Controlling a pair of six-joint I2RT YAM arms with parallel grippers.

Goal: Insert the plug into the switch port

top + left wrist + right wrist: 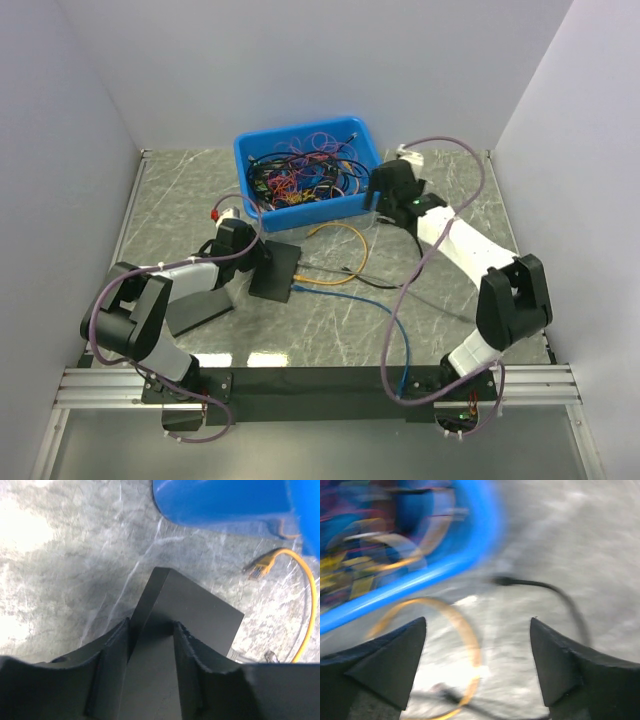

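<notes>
The black switch box [275,270] lies on the marble table, in front of the blue bin. My left gripper [252,255] is partly open at its left edge; in the left wrist view both fingers [119,647] are at the box [200,610]. A yellow cable [350,245] loops to the right of the switch, and its clear plug [257,571] lies loose on the table. My right gripper [385,195] is open and empty by the bin's front right corner. In the blurred right wrist view it [477,622] hangs above the yellow loop [467,630].
The blue bin [250,150] holds several tangled cables at the back centre. A blue cable [385,320] runs from the switch's right side toward the front edge. A black cable [555,592] lies ahead of the right gripper.
</notes>
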